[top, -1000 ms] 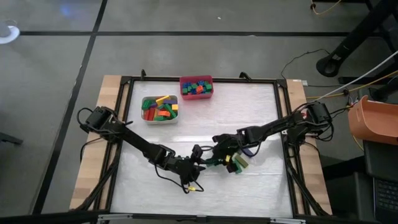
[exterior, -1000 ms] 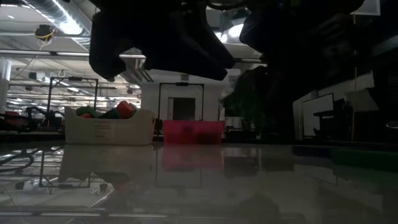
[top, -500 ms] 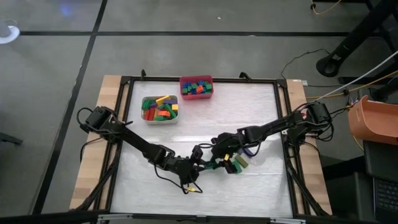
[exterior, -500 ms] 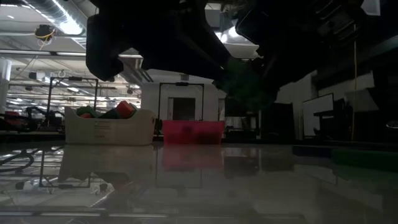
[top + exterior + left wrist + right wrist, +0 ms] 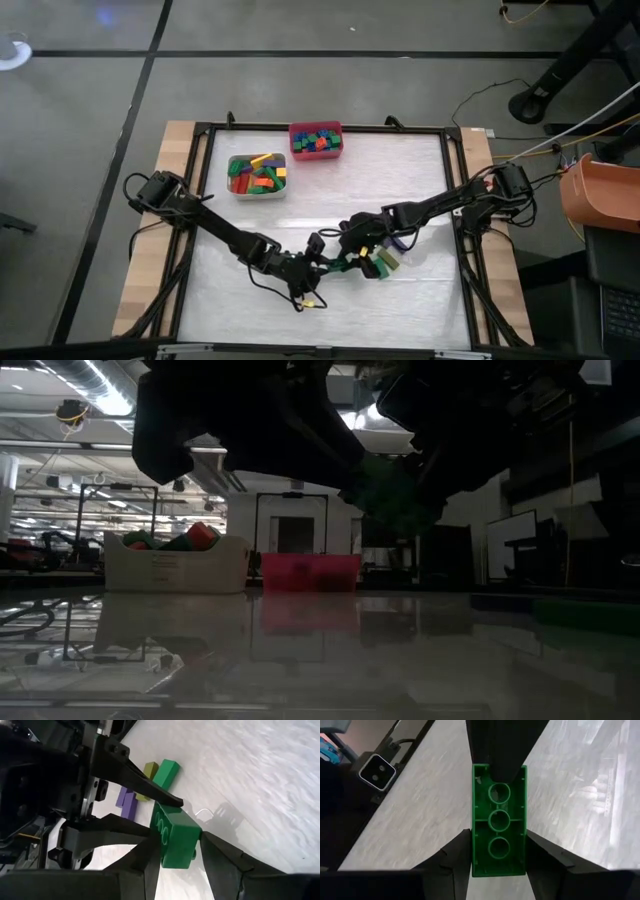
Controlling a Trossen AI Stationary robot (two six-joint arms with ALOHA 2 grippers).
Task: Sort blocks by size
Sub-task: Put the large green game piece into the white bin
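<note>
- Mid-table, near the front edge, our left gripper [image 5: 177,855] and right gripper [image 5: 498,847] both clamp one long green block [image 5: 498,820], lifted clear of the table [image 5: 330,180]: a handover, we judge.
- Next, one gripper must release; the long-block white bin [image 5: 257,190] seems the destination.
- The low view shows the arms only as dark silhouettes.

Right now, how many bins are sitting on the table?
2. A white bin sits toward the far side, left of centre. A red bin sits just to its right, slightly farther back. No other bin shows there, though the arms hide part of the near side.
</note>
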